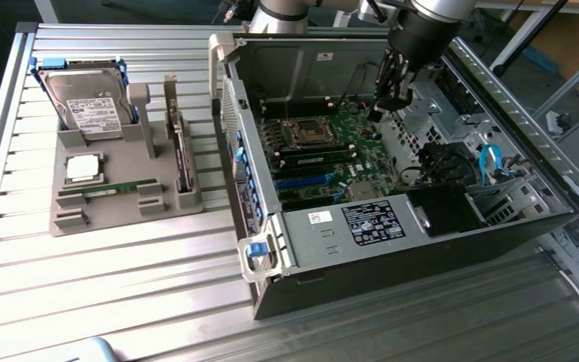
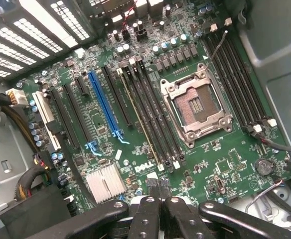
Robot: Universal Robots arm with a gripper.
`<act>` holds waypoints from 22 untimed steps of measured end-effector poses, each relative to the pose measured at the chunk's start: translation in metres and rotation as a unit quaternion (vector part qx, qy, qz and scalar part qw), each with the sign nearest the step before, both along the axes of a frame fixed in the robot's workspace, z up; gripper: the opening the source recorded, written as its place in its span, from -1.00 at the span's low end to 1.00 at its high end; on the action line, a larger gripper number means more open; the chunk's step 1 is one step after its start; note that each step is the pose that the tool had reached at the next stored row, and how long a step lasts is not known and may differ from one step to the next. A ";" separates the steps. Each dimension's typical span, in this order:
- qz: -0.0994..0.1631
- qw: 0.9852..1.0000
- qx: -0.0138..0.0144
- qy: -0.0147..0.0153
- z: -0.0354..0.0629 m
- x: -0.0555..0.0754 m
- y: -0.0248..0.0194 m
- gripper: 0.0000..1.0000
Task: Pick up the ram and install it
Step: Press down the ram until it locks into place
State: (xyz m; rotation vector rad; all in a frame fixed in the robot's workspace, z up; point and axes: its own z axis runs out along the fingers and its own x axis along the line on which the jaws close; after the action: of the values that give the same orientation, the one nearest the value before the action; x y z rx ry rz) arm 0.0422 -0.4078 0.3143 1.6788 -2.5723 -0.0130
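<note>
The clenched, empty end effector [image 2: 158, 191] hovered over the motherboard [image 2: 150, 99]; the ram [image 1: 108, 188] lay on the tray, so descending squarely there mattered.

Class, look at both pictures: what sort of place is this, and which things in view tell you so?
Probably a robotics lab or test bench for computer assembly. An open PC case with a bare motherboard lies on a slatted metal table, beside a grey holder of parts, with a robot gripper over the case.

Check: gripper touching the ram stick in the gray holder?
Apart. Exterior view: the gripper is over the open computer case; the ram stick lies in the gray holder beside it.
</note>
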 end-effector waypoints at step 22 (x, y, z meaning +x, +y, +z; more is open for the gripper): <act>-0.016 1.000 0.000 0.000 -0.0013 0.003 0.0001 -0.80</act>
State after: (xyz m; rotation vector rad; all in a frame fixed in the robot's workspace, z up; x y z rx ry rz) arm 0.0450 -0.4077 0.3130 1.6386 -2.5979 -0.0148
